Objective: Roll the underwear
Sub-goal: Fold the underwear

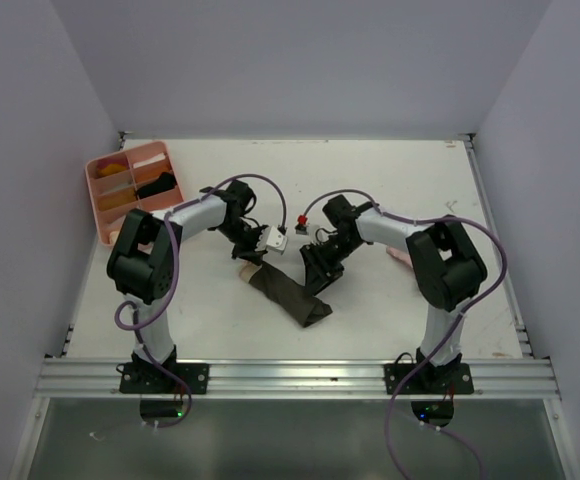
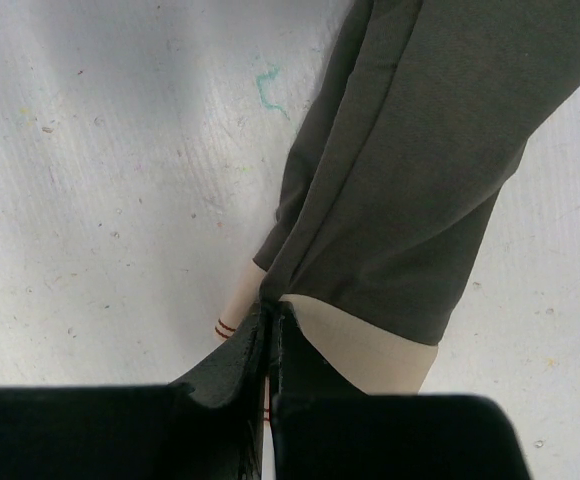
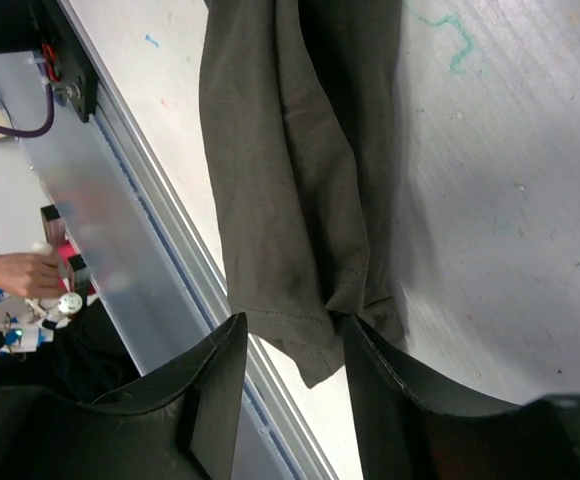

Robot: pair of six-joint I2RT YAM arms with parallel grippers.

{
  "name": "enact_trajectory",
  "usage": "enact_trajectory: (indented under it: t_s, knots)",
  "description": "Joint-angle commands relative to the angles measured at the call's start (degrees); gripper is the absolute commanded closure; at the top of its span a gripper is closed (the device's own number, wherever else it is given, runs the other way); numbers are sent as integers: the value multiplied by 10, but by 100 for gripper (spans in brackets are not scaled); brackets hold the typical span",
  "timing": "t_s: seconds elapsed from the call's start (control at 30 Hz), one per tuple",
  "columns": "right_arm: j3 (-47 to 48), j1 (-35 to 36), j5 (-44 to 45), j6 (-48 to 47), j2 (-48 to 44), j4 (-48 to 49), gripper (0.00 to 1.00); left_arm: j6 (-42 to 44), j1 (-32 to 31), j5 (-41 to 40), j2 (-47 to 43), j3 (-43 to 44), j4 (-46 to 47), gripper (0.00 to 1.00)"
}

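The dark olive-brown underwear (image 1: 288,294) lies in a long, loosely folded strip on the white table (image 1: 390,180) between the two arms. My left gripper (image 1: 254,258) is shut on its upper corner (image 2: 272,300). At that corner is its own beige waistband (image 2: 370,355) with thin dark red stripes, peeking out in the top view (image 1: 244,270). My right gripper (image 1: 320,278) hangs over the strip's other side. In the right wrist view its jaws (image 3: 292,325) stand open around the hemmed edge of the olive cloth (image 3: 290,200), and a fold touches the right finger (image 3: 380,370).
A pink compartment tray (image 1: 101,207) with small items sits at the table's back left. A pale pink scrap (image 1: 400,257) shows beside the right arm. The metal rail (image 1: 290,375) runs along the near edge, and a person's hand (image 3: 20,272) shows beyond it.
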Motion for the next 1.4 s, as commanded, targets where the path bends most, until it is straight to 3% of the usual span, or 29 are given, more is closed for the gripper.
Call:
enact_trajectory:
  t_s: [0.0, 0.37, 0.67, 0.77, 1.37]
  knots:
    - [21, 5, -4, -25, 3, -20, 54, 10, -8, -79, 51, -38, 43, 100]
    - [25, 12, 1, -39, 17, -37, 59, 14, -9, -79, 51, -35, 43, 100]
    - [40, 10, 5, -55, 6, -67, 94, 15, -9, -79, 51, -40, 44, 100]
    - [45, 8, 21, -66, 4, -80, 100, 16, -9, -80, 51, -40, 44, 100]
    - [75, -11, 112, -132, 52, -94, 100, 28, -8, -93, 47, -51, 45, 100]
